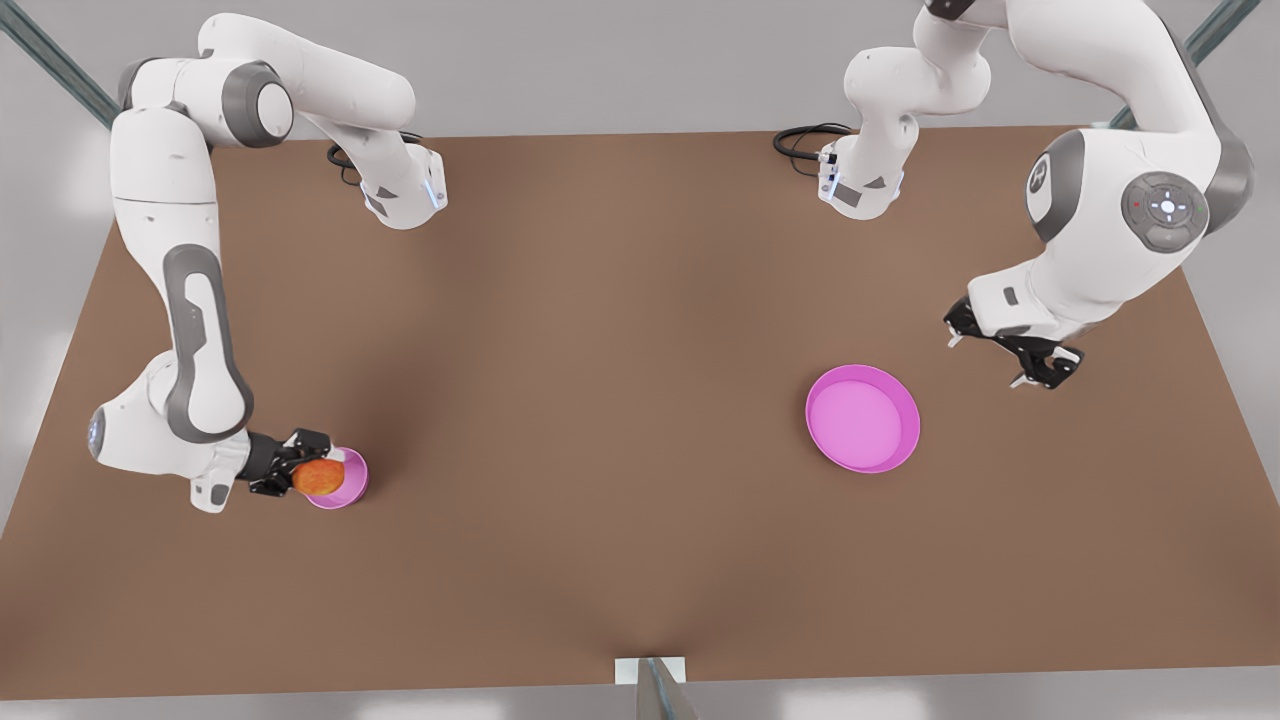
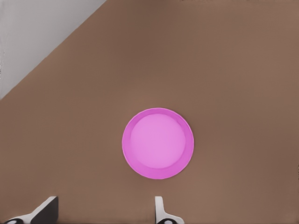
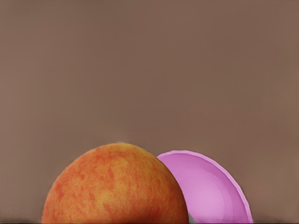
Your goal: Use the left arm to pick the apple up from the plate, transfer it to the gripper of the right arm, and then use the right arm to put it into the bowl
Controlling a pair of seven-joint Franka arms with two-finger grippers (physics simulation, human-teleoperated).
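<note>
The red and yellow-orange apple [image 1: 318,477] [image 3: 114,186] is held in my right gripper [image 1: 303,474], which is shut on it at the front view's left. It hangs over the left rim of the small deep pink bowl [image 1: 352,480] [image 3: 210,189], partly covering it. The wide pink plate [image 1: 862,418] [image 2: 158,143] lies bare at the front view's right. My left gripper [image 1: 988,362] [image 2: 103,211] hovers open beside and above the plate, with nothing between its fingers.
The brown table [image 1: 600,400] stretches between bowl and plate. Both arm bases [image 1: 400,190] stand at the far edge with black cables. A small metal post [image 1: 655,690] sits at the near edge.
</note>
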